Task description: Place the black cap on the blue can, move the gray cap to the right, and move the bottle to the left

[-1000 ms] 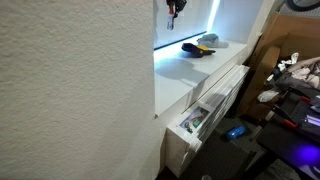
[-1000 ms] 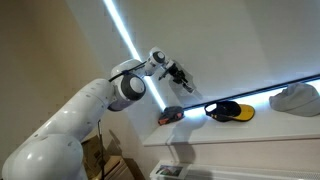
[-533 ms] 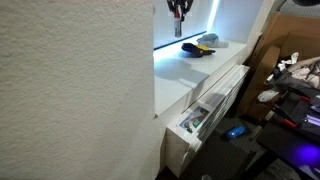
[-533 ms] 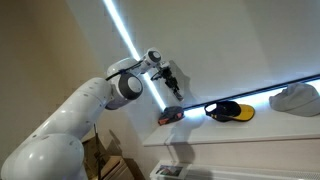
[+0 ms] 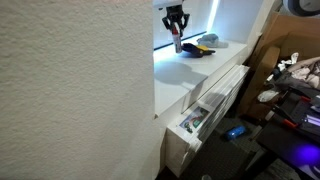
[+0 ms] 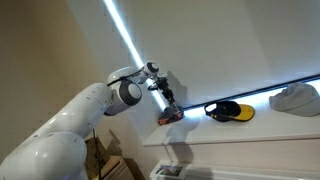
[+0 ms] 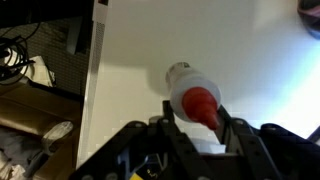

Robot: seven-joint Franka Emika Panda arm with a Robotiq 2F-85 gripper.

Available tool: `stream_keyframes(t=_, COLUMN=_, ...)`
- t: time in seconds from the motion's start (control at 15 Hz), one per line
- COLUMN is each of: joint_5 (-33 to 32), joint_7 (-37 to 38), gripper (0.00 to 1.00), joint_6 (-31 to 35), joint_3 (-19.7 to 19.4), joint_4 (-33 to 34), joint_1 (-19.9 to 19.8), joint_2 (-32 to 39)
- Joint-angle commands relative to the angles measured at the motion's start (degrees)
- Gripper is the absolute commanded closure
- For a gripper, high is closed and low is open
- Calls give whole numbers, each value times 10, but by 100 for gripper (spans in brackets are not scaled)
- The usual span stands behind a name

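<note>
1. Hand at frame centre in an exterior view, holding bottle, at the end of white arm reaching in from lower left.
2. Hand state: fingers closed on bottle. In wrist view, set either side of red lid at lower centre. In contact with bottle.
3. Bottle held in hand above white surface. In wrist view, pale body toward frame centre, lid end pointing down-frame into the gap between the fingers.
4. Black cap right of centre, resting on same surface, yellow showing under brim. Near bottle on its right, not touching.
5. Gray cap at far right edge, partly cut off by frame, on same surface, apart from black cap.
6. Same layout at upper centre in an exterior view: hand holding bottle, black cap just to its right, gray cap further right and slightly higher.
7. Bright light strip running diagonally from upper centre down behind hand.
8. White radiator below surface, mid-frame, flat picture on its top, too small to identify.
9. Textured wall filling left half of that view.
</note>
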Motion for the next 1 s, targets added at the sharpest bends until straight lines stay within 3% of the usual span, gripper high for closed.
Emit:
stream_keyframes(t=0.0, joint_5=7, joint_7=-47, gripper=84, joint_6=13, joint_3=10, joint_4=13, joint_1=26, joint_2=42)
stream_keyframes(t=0.27, joint_5=25, joint_7=-36, gripper=84, joint_6=40, joint_3=22, joint_4=19, joint_1=36, joint_2=70)
stream_keyframes(t=0.47, joint_5=57, joint_7=31, gripper=84, joint_6=112, joint_3=32, joint_4=3, joint_1=23, joint_2=57)
stream_keyframes(t=0.93, joint_5=73, joint_7=110, gripper=84, joint_6=273, joint_3=29, joint_4=6, joint_1=4, joint_2=69)
